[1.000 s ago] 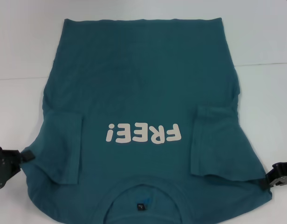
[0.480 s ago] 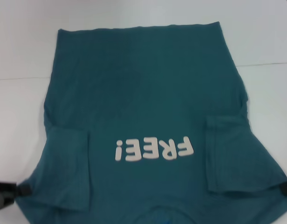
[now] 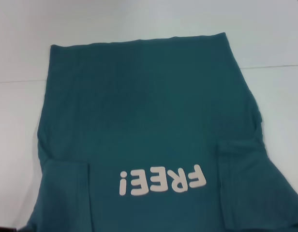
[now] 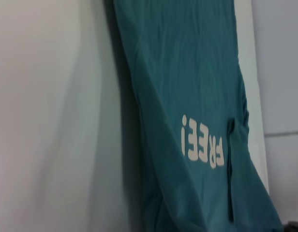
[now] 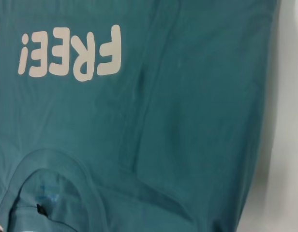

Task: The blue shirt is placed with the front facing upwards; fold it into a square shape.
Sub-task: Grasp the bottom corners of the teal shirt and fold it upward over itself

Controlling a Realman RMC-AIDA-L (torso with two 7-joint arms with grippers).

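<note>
Across most of the white worktop (image 3: 275,29) lies the blue shirt (image 3: 144,111), front up, its white "FREE!" print (image 3: 161,180) reading upside down from the head view, so the collar end points toward the robot and the hem lies at the far edge. Both short sleeves are turned in over the body: the left sleeve (image 3: 67,193) and the right sleeve (image 3: 241,183) each sit as a flap on the chest panel. The collar (image 5: 47,179) shows only in the right wrist view, with the small dark label (image 5: 41,209) inside it.

The fingers of both the left tool and the right tool are together.

By my reading, the sleeve folds are done and the lengthwise fold is in hand, the collar end seeming lifted near the robot. The next move probably calls for carrying both near corners evenly toward the hem, keeping the sleeves tucked and the cloth taut so the edges meet squarely
</note>
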